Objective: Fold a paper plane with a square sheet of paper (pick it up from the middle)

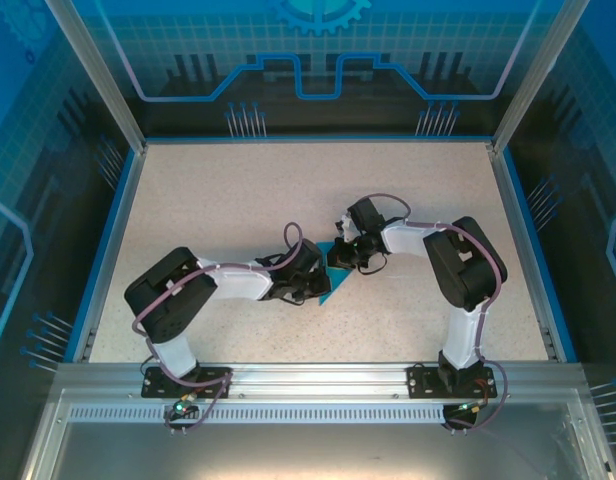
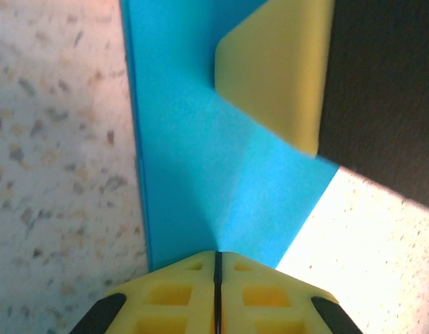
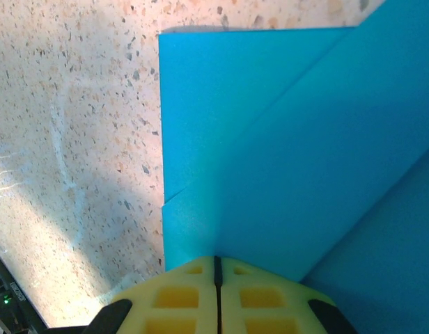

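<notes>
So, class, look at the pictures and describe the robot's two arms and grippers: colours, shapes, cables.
The left arm and right arm have bulky black joint housings and white links, on black base plates. A thin purplish cable loops along each. The left gripper and right gripper have yellow fingers with square cut-outs and black patches.

the left arm [image 1: 238, 282] and the right arm [image 1: 408, 237] look alike: white links between bulky black joint housings, and a thin purple-grey cable [image 1: 141, 322] looping along each. both stand on flat black base plates [image 1: 185, 380]. the left gripper [image 2: 216, 256] and the right gripper [image 3: 216, 259] have yellow fingers [image 2: 176, 296] with square hollow cells and black side patches.
</notes>
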